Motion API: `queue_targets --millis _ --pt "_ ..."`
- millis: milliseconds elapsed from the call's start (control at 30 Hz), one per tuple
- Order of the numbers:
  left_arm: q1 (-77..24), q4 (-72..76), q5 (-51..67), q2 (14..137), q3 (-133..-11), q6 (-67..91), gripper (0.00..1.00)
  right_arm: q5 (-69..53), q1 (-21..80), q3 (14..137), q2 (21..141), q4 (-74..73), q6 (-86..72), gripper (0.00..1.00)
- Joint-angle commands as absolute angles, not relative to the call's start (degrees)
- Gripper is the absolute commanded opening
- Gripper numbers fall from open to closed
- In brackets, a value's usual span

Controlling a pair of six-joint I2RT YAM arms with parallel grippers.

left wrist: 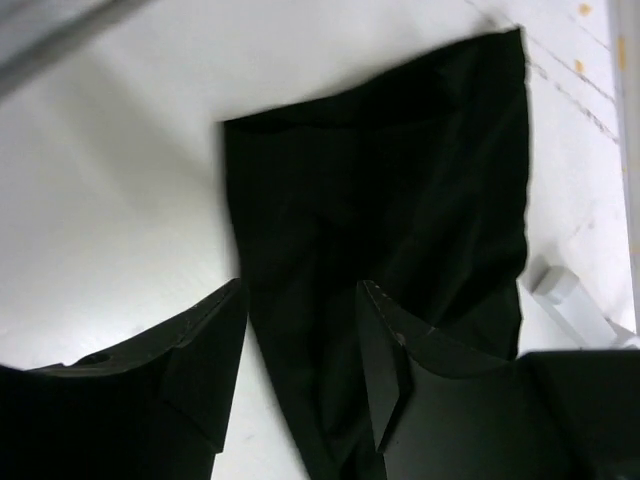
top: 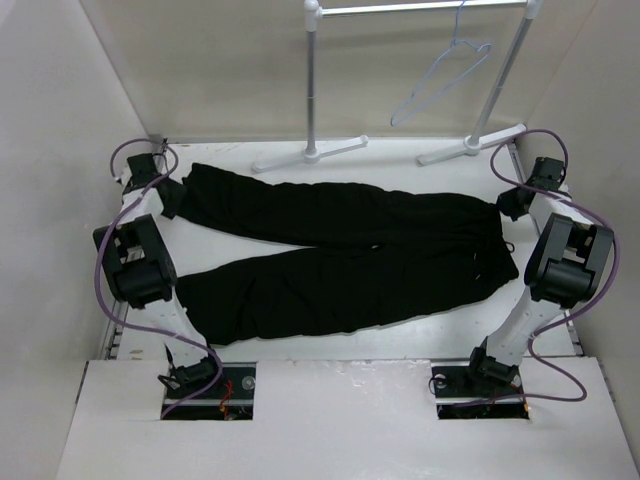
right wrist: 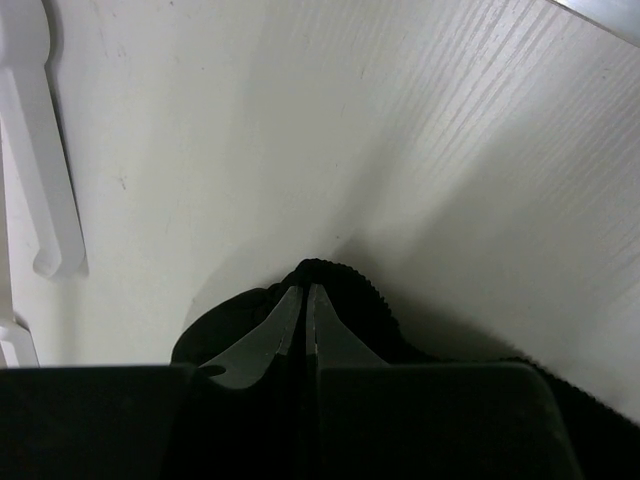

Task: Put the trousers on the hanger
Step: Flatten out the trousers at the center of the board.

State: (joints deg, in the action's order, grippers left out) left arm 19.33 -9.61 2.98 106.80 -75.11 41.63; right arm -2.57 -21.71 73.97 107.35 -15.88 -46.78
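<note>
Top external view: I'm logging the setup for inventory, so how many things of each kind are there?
Black soft fabric trousers: 1
Pale blue wire hanger: 1
White metal rail stand: 1
Black robot arms: 2
Total: 5

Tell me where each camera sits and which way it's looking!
Top external: high behind the robot, looking down at the table, the trousers and the hanger on the rail; the left arm and right arm show whole.
Left wrist: on the left arm, looking down past the open left end effector at one trouser leg's end.
Right wrist: on the right arm, looking past the right end effector, shut on a fold of the trousers' waist.
Shared: all three see the trousers and the white table.
</note>
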Motion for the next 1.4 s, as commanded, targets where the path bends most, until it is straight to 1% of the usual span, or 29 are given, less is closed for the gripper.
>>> queue_targets --millis 0,133,200,367,500,567,600,700,767,900,1133,1300,1333,1367 --pt "17.19 -10.8 2.65 110.73 -81.72 41.75 0.42 -2.46 -21.23 74.71 106.79 -13.62 -47.11 0.07" --pt "17.1 -17.38 -2.71 116.27 -87.96 41.84 0.33 -2.29 -21.31 74.01 105.82 -13.62 -47.11 0.09" --pt "17.1 -19.5 -4.83 118.2 -90.08 41.57 0.32 -2.29 -21.49 73.92 105.47 -13.8 -47.11 0.09" --pt "17.1 -20.56 -7.03 121.37 -92.72 41.48 0.31 -2.29 -21.32 72.95 104.42 -13.8 -47.02 0.09" --pt "17.1 -19.96 -6.33 123.84 -94.66 41.48 0.34 -2.29 -21.32 72.6 103.98 -13.8 -46.58 0.09" --pt "16.75 -19.6 -5.89 124.45 -94.92 41.48 0.34 -2.02 -21.32 72.16 103.97 -13.8 -46.23 0.09" --pt "16.74 -19.6 -5.63 124.71 -95.01 41.48 0.3 -1.85 -21.23 71.9 103.97 -13.8 -46.23 0.09" --pt "16.74 -19.86 -4.83 124.98 -95.01 41.57 0.14 -1.76 -21.23 70.76 103.8 -13.45 -46.41 0.09" --pt "16.92 -20.3 -4.83 124.98 -94.75 41.48 0.08 -1.67 -21.23 70.4 103.54 -13.36 -46.49 0.09" --pt "18.5 -20.57 -4.66 123.93 -93.34 41.22 0.0 -1.67 -21.84 71.1 103.1 -13.62 -46.58 0.09" --pt "20.52 -17.49 -4.13 115.85 -90.88 40.96 0.0 -1.41 -22.9 71.46 102.83 -13.8 -47.37 0.09" --pt "22.1 -18.11 -3.6 113.64 -88.34 40.87 0.0 -1.76 -22.99 71.37 103.18 -13.45 -47.99 0.09" --pt "22.37 -17.76 -3.6 113.56 -87.37 40.96 0.02 -1.84 -22.99 71.37 103.18 -13.36 -48.08 0.09" --pt "22.54 -17.58 -3.08 113.99 -87.1 40.96 0.06 -2.02 -22.99 71.37 103.18 -13.19 -48.16 0.09"
